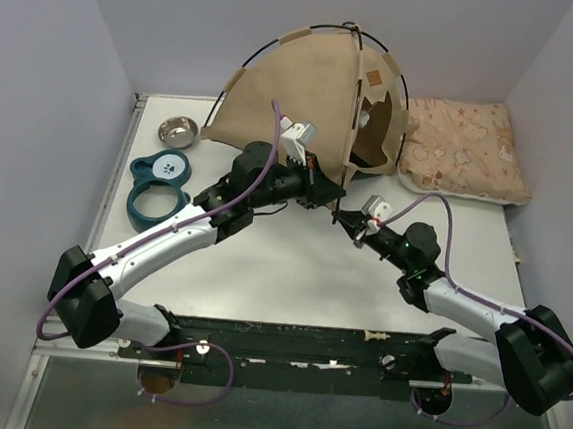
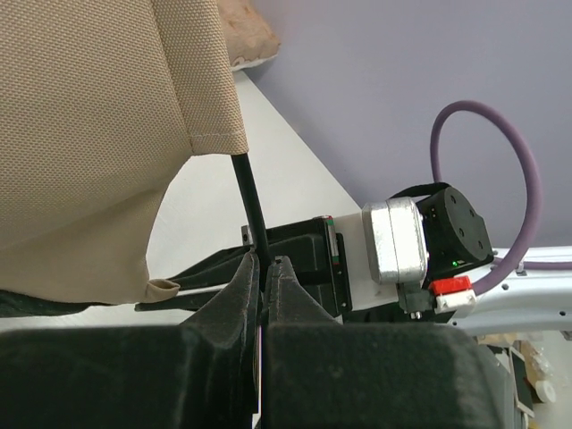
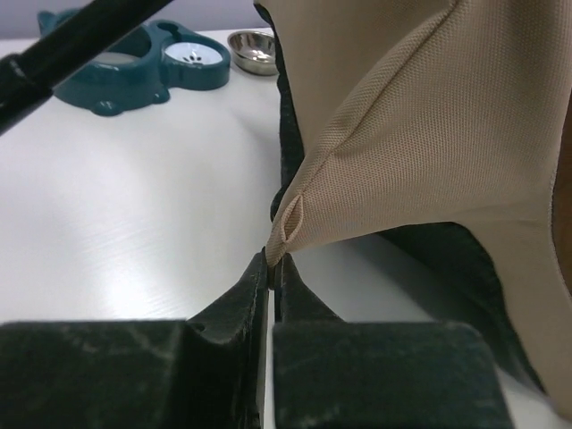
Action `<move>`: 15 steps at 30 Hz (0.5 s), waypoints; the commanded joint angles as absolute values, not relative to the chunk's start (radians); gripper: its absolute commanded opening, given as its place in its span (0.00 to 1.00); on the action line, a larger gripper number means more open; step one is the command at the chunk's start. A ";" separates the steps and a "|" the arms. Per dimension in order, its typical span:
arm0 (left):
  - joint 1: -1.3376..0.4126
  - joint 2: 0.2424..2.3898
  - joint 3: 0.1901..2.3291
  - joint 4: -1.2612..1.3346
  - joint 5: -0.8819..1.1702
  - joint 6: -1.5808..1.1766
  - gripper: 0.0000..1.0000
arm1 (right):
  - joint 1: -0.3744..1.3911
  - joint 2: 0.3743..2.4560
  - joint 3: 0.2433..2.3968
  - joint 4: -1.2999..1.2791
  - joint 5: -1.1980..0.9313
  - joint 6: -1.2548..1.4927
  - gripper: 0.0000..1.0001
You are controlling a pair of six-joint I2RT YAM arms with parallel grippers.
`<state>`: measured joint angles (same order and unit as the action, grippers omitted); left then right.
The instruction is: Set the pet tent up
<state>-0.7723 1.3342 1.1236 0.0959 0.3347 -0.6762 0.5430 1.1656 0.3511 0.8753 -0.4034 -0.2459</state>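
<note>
The pet tent point(image 1: 298, 85) stands at the back middle of the table: tan fabric over thin black poles, with an orange-brown label point(image 1: 375, 79) and a white pom-pom point(image 1: 362, 114) in its opening. My left gripper point(image 1: 329, 190) is shut on the lower end of a black pole point(image 2: 248, 201) that comes out of the fabric hem point(image 2: 210, 143); in the left wrist view the gripper point(image 2: 266, 264) pinches it. My right gripper point(image 1: 344, 220) is shut on the tent's tan corner loop point(image 3: 290, 223), which the gripper point(image 3: 275, 261) holds well above the table.
A pink patterned cushion point(image 1: 468, 145) lies at the back right beside the tent. A steel bowl point(image 1: 177, 131) and a teal double bowl holder point(image 1: 159, 185) sit at the left. Walls close in the back and sides. The two wrists are close together.
</note>
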 commanded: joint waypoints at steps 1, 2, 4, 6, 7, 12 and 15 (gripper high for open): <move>-0.773 1.327 1.146 0.183 0.333 -0.678 0.00 | 0.543 1.170 0.373 0.910 -0.405 -0.252 0.01; -0.773 1.327 1.144 0.184 0.307 -0.673 0.00 | 0.543 1.164 0.368 0.905 -0.400 -0.252 0.01; -0.773 1.330 1.144 0.189 0.253 -0.648 0.00 | 0.543 1.144 0.356 0.893 -0.391 -0.250 0.01; -0.773 1.344 1.134 0.219 0.195 -0.623 0.00 | 0.543 1.120 0.341 0.888 -0.393 -0.250 0.01; -0.775 1.357 1.143 0.212 0.155 -0.621 0.00 | 0.545 1.112 0.336 0.882 -0.388 -0.249 0.01; -0.784 1.434 1.171 0.219 0.061 -0.592 0.00 | 0.545 1.054 0.337 0.801 -0.396 -0.233 0.01; -0.795 1.448 1.146 0.308 0.048 -0.588 0.00 | 0.548 1.029 0.327 0.778 -0.411 -0.226 0.01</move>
<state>-0.7921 1.4212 1.1492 0.1810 0.1677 -0.6315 0.5430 1.0679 0.3458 0.8101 -0.4011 -0.2379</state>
